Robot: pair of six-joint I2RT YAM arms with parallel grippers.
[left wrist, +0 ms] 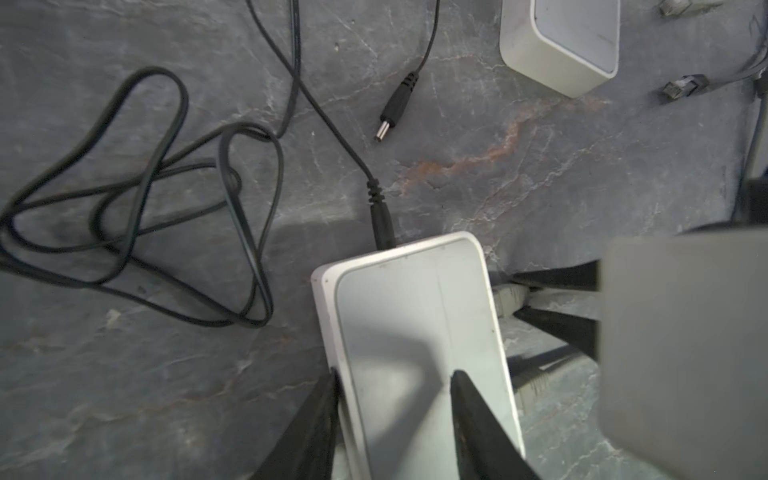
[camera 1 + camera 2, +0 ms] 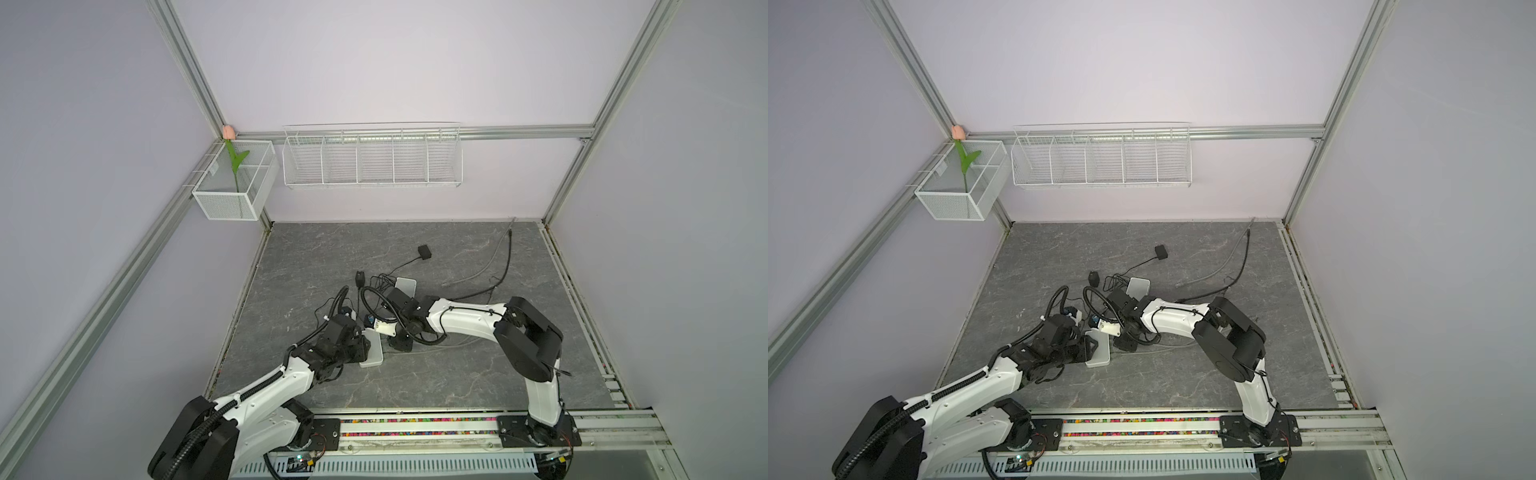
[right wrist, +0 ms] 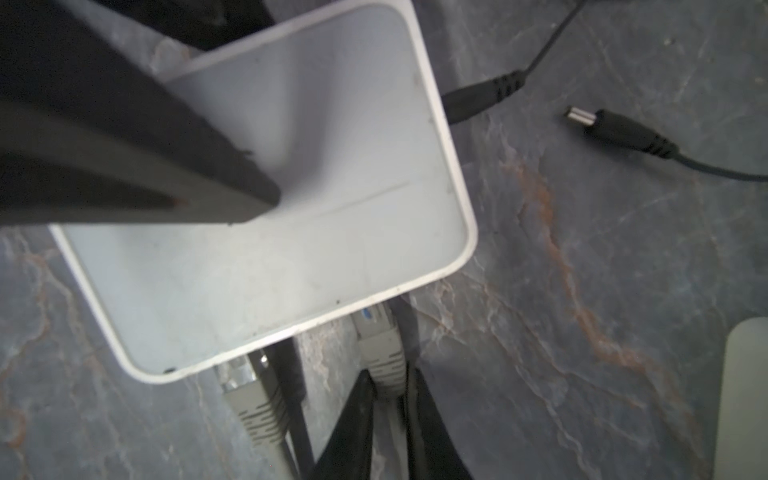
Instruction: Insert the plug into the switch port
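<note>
A white switch lies on the grey slate table, near the middle in both top views. My left gripper is shut on the switch, one finger against its side edge and the other on its top face. A grey network plug sits with its nose in a port on the switch's edge. My right gripper is shut on that plug's ribbed boot. A second grey plug sits in a neighbouring port. A black power plug enters the switch's short end.
A second white box stands beyond the switch. A loose black barrel plug and tangled black cable lie on the table. Two loose network plugs lie past the second box. A black adapter sits farther back; wire baskets hang on the wall.
</note>
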